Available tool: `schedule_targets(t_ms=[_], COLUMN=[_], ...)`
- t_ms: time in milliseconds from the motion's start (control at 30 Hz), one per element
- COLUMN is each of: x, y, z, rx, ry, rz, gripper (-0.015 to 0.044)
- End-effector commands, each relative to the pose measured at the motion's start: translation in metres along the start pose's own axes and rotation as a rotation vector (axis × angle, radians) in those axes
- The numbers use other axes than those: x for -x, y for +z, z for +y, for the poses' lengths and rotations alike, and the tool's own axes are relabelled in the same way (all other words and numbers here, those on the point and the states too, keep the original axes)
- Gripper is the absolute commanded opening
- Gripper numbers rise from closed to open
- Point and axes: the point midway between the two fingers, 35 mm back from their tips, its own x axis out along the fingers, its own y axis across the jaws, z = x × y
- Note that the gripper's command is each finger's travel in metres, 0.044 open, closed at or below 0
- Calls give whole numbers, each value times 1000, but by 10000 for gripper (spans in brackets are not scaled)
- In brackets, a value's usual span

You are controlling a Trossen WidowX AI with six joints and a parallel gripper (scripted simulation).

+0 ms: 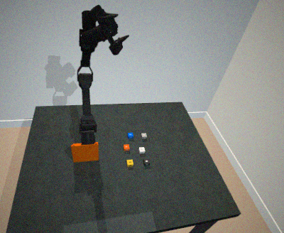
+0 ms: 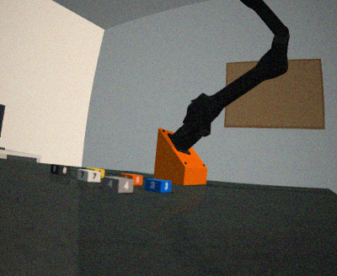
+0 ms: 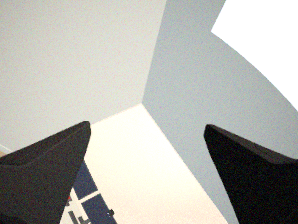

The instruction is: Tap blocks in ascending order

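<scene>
Six small blocks stand apart in two rows on the dark table (image 1: 172, 192) (image 2: 238, 227). The blue block (image 1: 130, 135) (image 2: 158, 185) shows 3, the grey block (image 1: 144, 136) (image 2: 119, 185) shows 4 and the white block (image 1: 142, 150) (image 2: 88, 176) shows 7. The digits on the orange block (image 1: 126, 147) (image 2: 132, 178) and black block (image 1: 146, 162) (image 2: 59, 169) are too blurred to be sure. The yellow block (image 1: 130, 163) (image 2: 98, 172) has no readable digit. My gripper (image 1: 122, 43) (image 3: 149, 129) is open and empty, high above the table, away from all blocks.
The orange arm base (image 1: 85, 153) (image 2: 168, 161) stands beside the blocks, left of them in the top view. A brown board (image 2: 296, 94) hangs on the wall behind the arm. The wrist view shows mostly walls.
</scene>
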Motion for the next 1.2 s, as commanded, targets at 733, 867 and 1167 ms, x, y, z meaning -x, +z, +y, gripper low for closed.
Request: schedule_targets(t_ms=[733,867,1167], x=[-14,35,120], y=[-170,-182,-191], z=[409,464,515], rx=[-388,-393,-365], ry=[1228,1452,1759], rz=[687,854,1132], gripper=[400,400,400])
